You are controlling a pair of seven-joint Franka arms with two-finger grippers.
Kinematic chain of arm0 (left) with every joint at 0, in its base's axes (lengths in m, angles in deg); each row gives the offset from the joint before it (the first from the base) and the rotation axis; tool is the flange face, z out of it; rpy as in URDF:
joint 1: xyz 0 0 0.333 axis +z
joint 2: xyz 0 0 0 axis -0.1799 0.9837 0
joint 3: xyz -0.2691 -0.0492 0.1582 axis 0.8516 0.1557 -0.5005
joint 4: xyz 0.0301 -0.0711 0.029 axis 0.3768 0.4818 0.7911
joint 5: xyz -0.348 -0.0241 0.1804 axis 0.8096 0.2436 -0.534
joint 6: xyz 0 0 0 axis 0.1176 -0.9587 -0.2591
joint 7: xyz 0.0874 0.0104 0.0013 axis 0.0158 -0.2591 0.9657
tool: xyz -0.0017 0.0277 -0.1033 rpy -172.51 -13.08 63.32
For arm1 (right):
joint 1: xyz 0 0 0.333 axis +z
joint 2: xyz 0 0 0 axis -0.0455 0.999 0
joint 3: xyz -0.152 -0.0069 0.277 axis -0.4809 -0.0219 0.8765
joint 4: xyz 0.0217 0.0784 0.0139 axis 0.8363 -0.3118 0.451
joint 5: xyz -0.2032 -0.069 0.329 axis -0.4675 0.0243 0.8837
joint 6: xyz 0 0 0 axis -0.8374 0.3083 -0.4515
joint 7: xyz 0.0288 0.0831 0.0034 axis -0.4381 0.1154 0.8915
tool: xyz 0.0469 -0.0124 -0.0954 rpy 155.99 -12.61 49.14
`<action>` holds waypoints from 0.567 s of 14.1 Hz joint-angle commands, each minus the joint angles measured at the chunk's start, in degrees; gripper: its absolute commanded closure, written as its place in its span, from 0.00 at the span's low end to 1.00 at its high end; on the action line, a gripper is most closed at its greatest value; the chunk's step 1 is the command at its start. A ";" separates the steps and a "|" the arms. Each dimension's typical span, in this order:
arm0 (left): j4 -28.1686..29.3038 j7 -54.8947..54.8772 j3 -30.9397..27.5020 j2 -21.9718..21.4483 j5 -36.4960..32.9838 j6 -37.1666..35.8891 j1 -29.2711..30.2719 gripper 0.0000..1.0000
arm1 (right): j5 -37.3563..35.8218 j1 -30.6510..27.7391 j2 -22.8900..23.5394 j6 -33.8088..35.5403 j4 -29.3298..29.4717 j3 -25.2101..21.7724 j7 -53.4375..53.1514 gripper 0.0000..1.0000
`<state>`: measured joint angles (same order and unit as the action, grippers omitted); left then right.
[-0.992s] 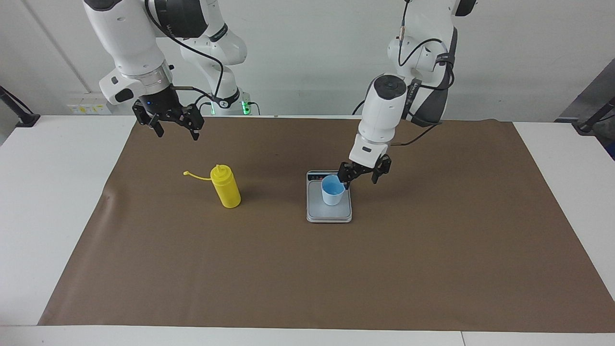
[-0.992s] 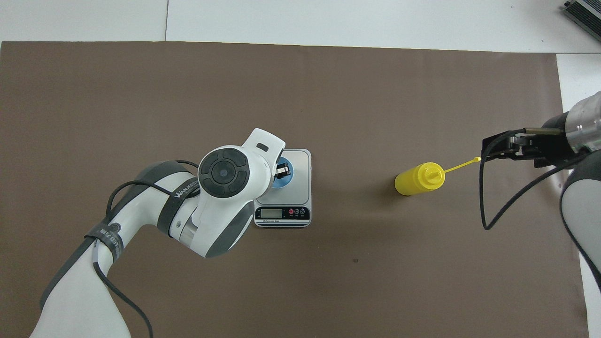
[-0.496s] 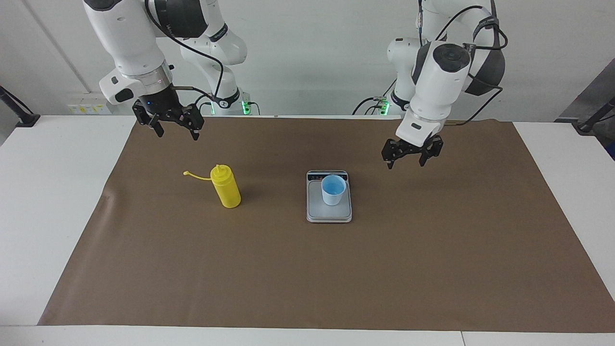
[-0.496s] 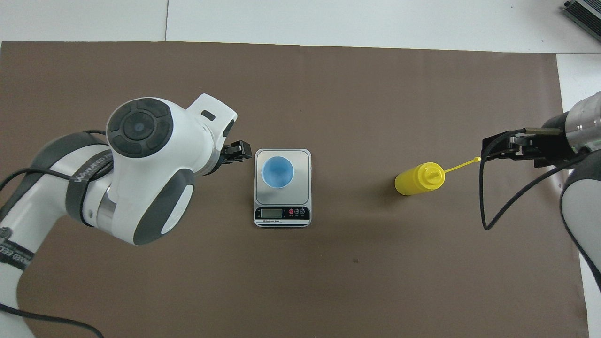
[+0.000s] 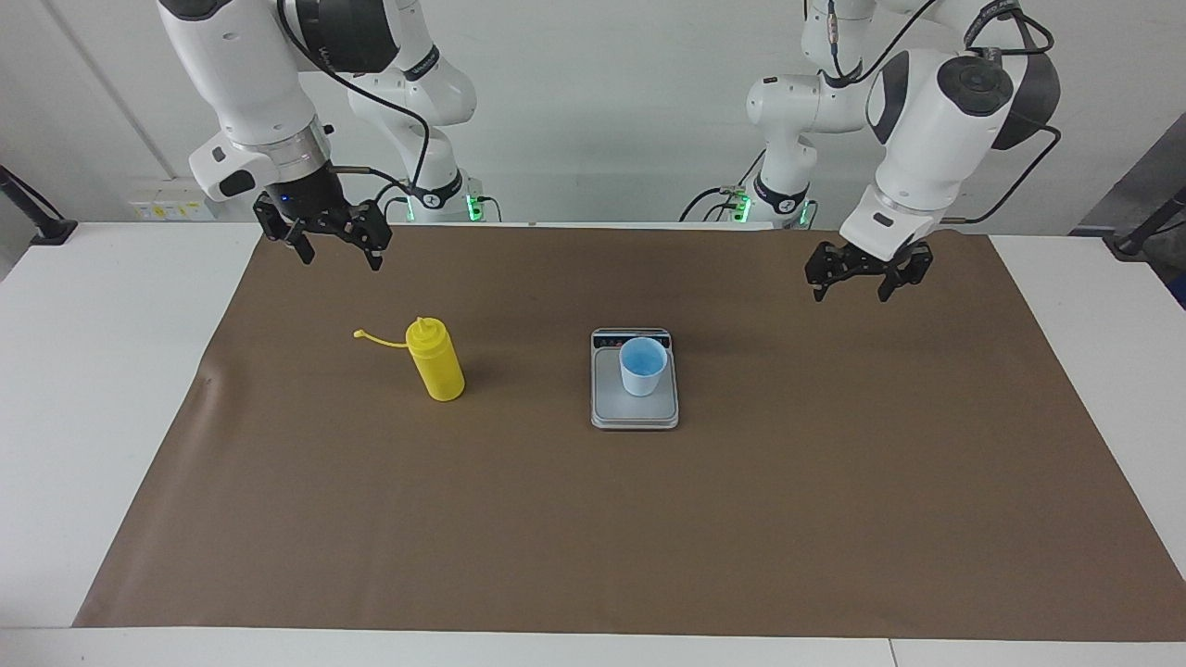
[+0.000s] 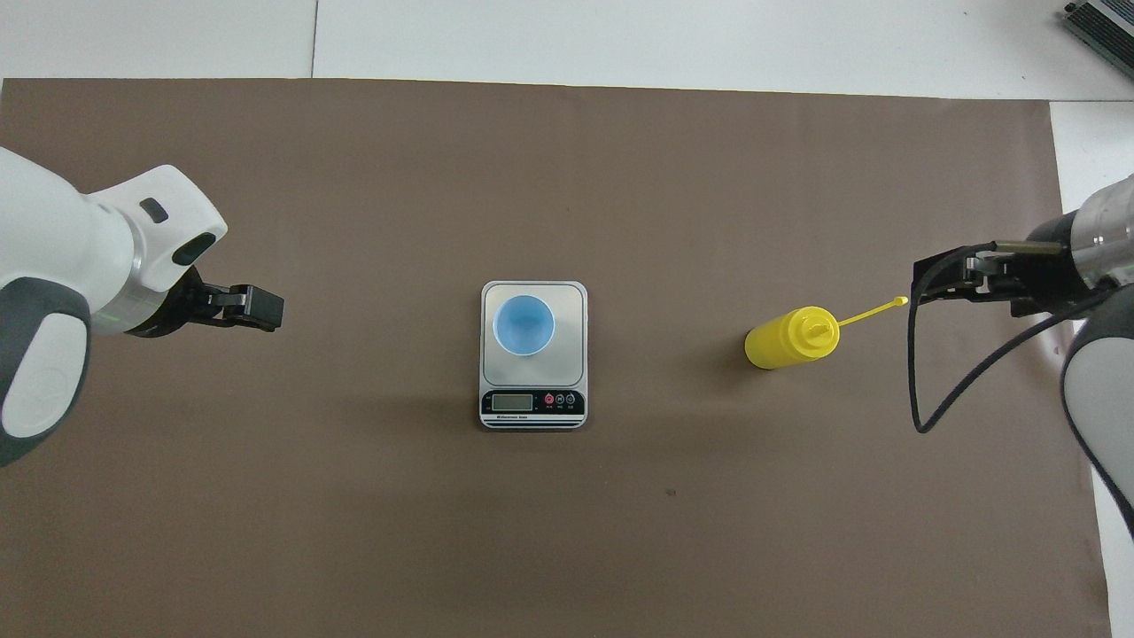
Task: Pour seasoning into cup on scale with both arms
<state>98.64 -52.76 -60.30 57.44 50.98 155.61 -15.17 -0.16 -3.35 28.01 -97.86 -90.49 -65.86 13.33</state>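
From my station I see the counter [image 5: 111,371] covered by a wide brown mat [image 5: 834,482], with both arms raised above it. The left arm [image 5: 936,130] hangs over the mat toward its own end of the counter, and the left gripper [image 5: 867,274] has its fingers spread wide and empty, well apart from everything. The right arm [image 5: 250,83] hovers at its own end, the right gripper [image 5: 324,236] also with fingers wide and holding nothing, up in the air near the seasoning bottle [image 5: 435,359] but not touching it. That yellow bottle stands upright on the mat, its tethered cap strap [image 5: 375,339] trailing out toward the right arm's end, so the nozzle looks uncapped. The scale [image 5: 635,380] sits near the middle of the mat, display edge toward the robots, and the light-blue cup [image 5: 642,366] stands upright on its platform. I judge the cup placement done; what remains is nearly everything else: gripping the bottle, carrying it over the cup, tipping or squeezing it, and setting it back down. I can't tell whether the cup holds anything yet.
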 commanded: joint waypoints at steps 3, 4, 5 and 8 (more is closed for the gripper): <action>-7.04 -3.06 0.41 -0.11 2.44 -8.12 2.96 0.00 | -0.05 -0.84 -3.71 -0.37 -6.11 0.36 6.17 0.00; -9.51 -2.97 0.32 0.33 3.14 -10.32 3.48 0.00 | 0.04 -1.10 -4.50 -2.20 -8.14 0.27 10.38 0.00; -10.93 -2.97 0.32 0.42 3.67 -11.39 4.36 0.00 | 1.52 -1.45 -5.47 -5.01 -10.59 -0.08 14.52 0.00; -13.40 -2.97 0.32 0.42 4.29 -13.16 5.16 0.00 | 9.42 -6.10 -10.30 -17.82 -23.06 -0.34 31.02 0.00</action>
<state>87.64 -54.94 -60.39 57.06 53.90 144.45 -11.20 4.89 -6.51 23.49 -107.71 -102.79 -66.00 34.09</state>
